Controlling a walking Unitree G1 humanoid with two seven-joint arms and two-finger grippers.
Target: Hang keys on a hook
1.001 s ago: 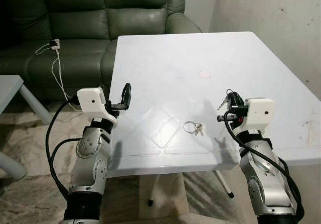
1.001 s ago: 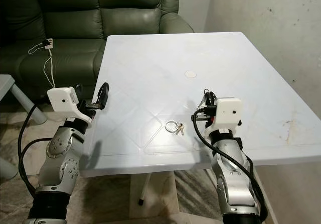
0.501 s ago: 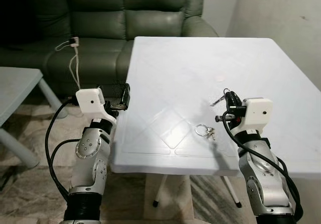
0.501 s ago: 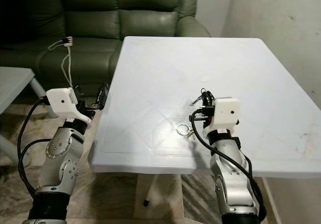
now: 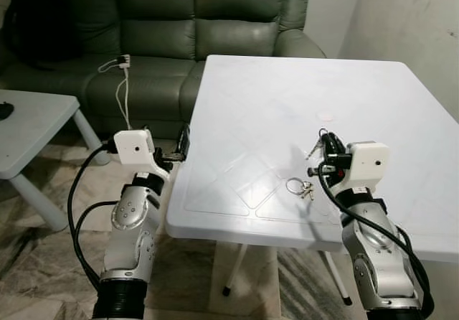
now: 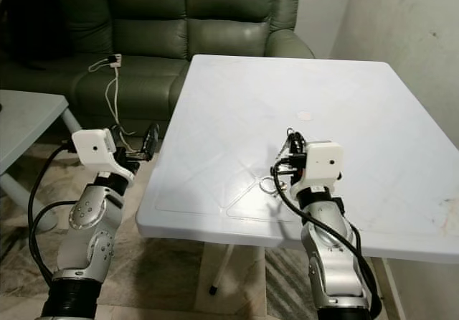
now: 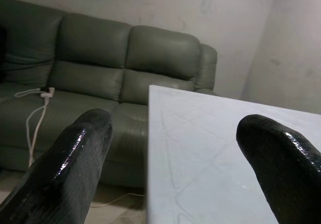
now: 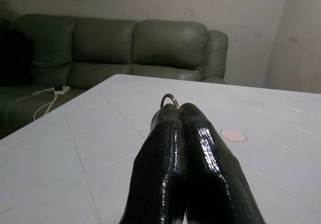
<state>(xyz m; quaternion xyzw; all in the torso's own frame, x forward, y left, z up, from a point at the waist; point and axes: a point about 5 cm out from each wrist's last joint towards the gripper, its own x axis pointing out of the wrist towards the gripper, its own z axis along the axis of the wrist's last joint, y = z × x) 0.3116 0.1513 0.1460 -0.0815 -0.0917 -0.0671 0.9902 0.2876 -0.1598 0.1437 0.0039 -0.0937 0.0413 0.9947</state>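
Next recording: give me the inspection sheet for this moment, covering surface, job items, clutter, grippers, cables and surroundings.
Surface: white table, small round mark.
Job's things: key ring pinched in right gripper; second set of keys lying on table. Hook: nothing seen.
Clutter: nothing seen.
Grippers: right shut on key ring above table; left gripper open beside table edge.
Cables: white charger cable on sofa.
Surroundings: green sofa, grey side table, wall.

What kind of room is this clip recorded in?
Most likely a home living room: a green sofa stands against a plain wall, a white table is in front of it, and a charger cable lies on the sofa seat.
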